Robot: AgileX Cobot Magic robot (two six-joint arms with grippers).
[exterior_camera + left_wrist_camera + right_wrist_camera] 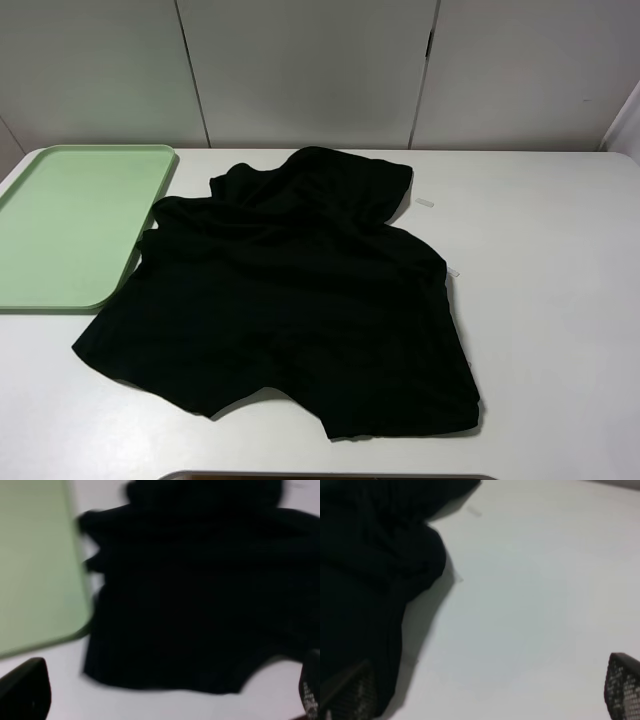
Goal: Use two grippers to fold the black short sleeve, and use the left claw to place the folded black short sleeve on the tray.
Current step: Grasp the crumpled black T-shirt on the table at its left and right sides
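Tabletop (pixel 545 300), shirt (pixel 290 300) seemingly beneath left tool (pixel 167 690)

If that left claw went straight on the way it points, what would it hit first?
Probably the black short sleeve, lying ahead of the open left claw, though depth is unclear.

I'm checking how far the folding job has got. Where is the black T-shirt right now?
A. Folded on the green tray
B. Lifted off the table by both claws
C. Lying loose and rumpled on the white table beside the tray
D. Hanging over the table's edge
C: the black T-shirt lies unfolded and rumpled on the white table, to the right of the mint-green tray in the high view.
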